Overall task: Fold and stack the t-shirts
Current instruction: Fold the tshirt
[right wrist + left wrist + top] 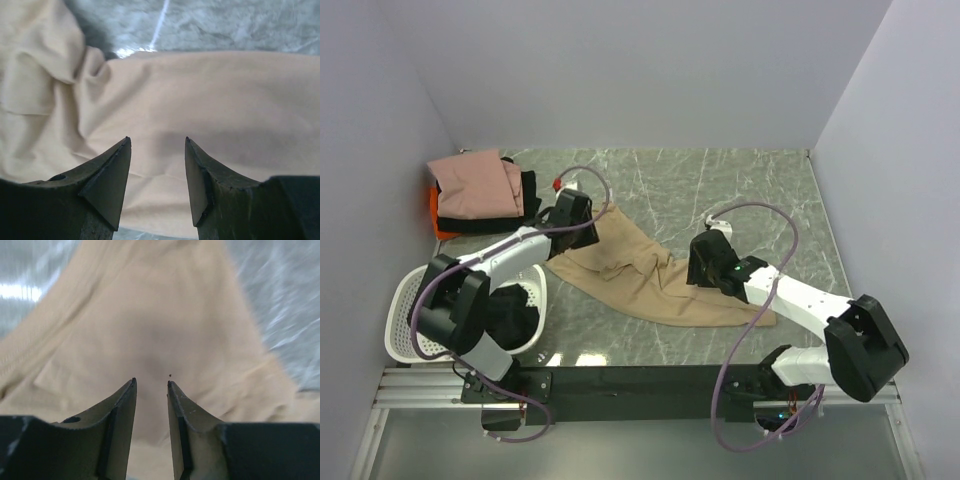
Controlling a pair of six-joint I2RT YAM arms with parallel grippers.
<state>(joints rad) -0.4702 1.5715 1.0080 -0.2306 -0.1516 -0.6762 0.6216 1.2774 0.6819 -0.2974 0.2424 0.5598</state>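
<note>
One tan t-shirt [640,285] is seen crumpled on the table [720,190], with the left fingers [122,410] narrowly parted above it and the right fingers [110,170] spread wider; nothing is apparently pinched. Bunched layers could be caught unevenly on closing, and the fold skewed.

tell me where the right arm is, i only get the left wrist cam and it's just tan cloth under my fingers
Observer: The right gripper hovers over the other end of the same tan t-shirt, jaws apart, nothing between them.
Operator: anything folded yet
Observer: Yes. In the far left corner a pink t-shirt lies folded on top of a black t-shirt and an orange t-shirt.
Operator: more to do after this one
Observer: Probably. A white basket at the near left holds dark cloth.
</note>
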